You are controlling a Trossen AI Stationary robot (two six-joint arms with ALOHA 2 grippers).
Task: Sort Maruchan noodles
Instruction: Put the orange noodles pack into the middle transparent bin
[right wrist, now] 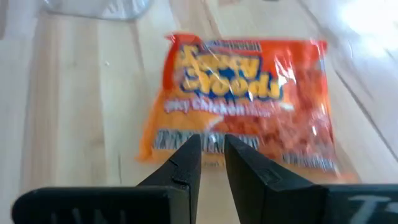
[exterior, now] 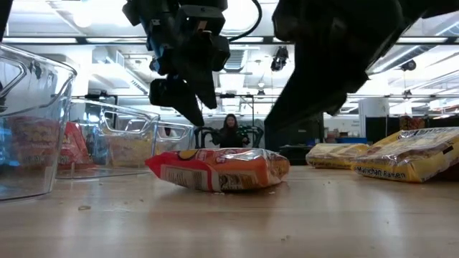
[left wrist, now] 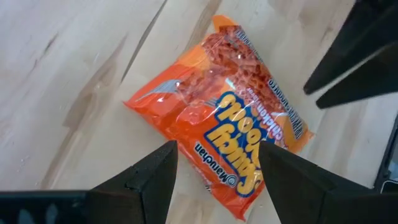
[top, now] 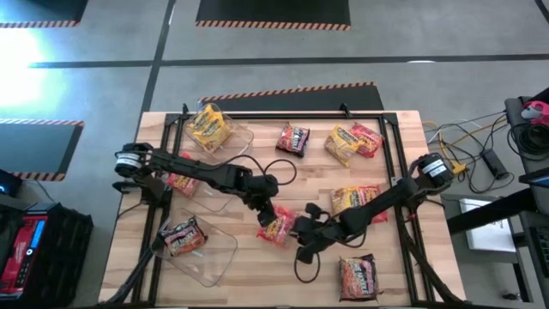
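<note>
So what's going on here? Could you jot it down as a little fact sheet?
scene: wooden table with scattered noodle packets
target: orange packet lying flat mid-table
left end effector: open, poised above the orange packet
right end effector: nearly closed, beside the same packet, holding nothing
clear bins: on the left side, already holding some packets
loose packets: several on the right side

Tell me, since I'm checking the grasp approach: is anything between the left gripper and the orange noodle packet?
Nothing visible: the open left gripper hovers directly above the crinkly orange noodle packet, which lies flat on bare wood.
</note>
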